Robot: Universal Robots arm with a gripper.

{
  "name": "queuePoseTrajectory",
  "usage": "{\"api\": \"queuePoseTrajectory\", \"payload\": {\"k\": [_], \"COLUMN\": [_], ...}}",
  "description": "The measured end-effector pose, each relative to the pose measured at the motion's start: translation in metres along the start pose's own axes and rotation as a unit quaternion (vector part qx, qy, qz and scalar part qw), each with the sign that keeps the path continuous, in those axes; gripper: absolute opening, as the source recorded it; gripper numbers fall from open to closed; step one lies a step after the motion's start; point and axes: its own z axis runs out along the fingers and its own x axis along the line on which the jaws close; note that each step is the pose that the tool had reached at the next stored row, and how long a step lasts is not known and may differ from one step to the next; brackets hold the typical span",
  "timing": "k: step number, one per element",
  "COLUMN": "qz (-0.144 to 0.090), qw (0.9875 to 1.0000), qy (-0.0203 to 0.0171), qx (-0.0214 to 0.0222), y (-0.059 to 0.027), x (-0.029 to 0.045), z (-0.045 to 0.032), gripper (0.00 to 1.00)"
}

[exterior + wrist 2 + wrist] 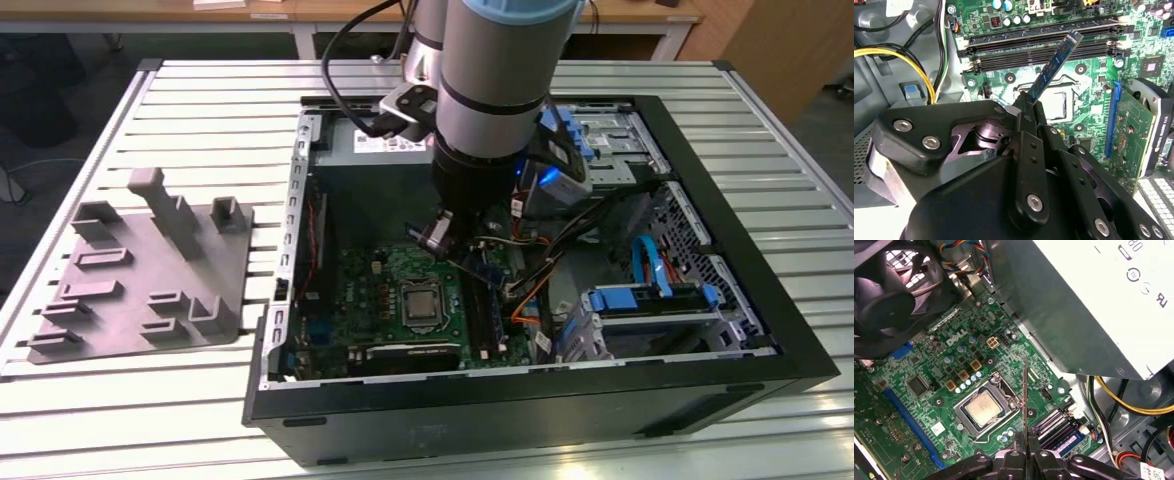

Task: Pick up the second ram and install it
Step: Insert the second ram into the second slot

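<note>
Second wrist view: gripper [1027, 102] clamped on the memory stick [1055, 61], held tilted, near the black slots [1039, 42], unseated.
First wrist view: it stands edge-on above the processor [983, 408].
Hazard, likely: tilt jams an end against a slot latch.
Exterior view: open computer case [534, 392] on slatted white table [160, 430]; grey holder [134, 280] at the exterior view's left; wooden desk [160, 10] far behind.

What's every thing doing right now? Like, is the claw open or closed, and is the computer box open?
gripper: shut on the second ram.
second ram: held up, tilted, above the motherboard, not pushed into the memory slots.
computer case: lying flat, side open.
processor: sitting in its socket, top uncovered.
</note>
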Motion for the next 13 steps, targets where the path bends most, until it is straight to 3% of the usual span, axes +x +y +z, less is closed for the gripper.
{"api": "queuePoseTrajectory", "payload": {"k": [13], "qz": [0.035], "qw": [0.9994], "qy": [-0.0007], "qx": [0.0011], "y": [0.0], "x": [0.0], "z": [0.0004], "gripper": [0.14]}}
